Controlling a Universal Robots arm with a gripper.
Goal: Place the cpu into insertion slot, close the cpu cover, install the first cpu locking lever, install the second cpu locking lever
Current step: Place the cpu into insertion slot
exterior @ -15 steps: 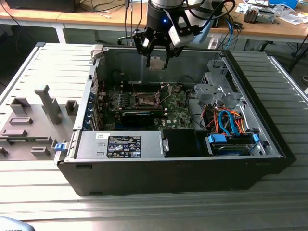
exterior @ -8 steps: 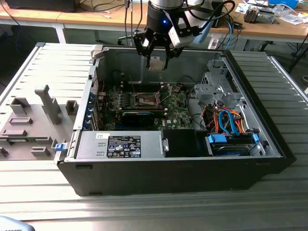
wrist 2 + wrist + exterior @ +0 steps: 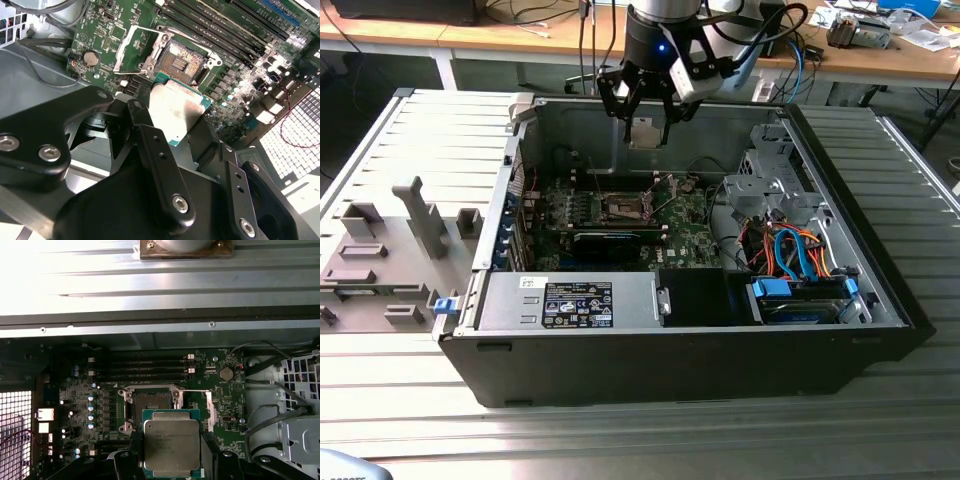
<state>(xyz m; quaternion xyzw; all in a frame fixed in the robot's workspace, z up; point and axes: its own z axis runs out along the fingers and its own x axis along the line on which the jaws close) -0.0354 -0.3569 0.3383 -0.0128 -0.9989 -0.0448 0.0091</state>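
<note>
In the exterior view's upper centre, the claw (image 3: 645, 128) is clamping the cpu (image 3: 643, 133) by its edges; it is hanging upright above the open insertion slot (image 3: 623, 208)

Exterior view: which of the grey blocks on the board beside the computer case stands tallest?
The T-shaped post: it rises well above the squat blocks around it on the board.
</note>
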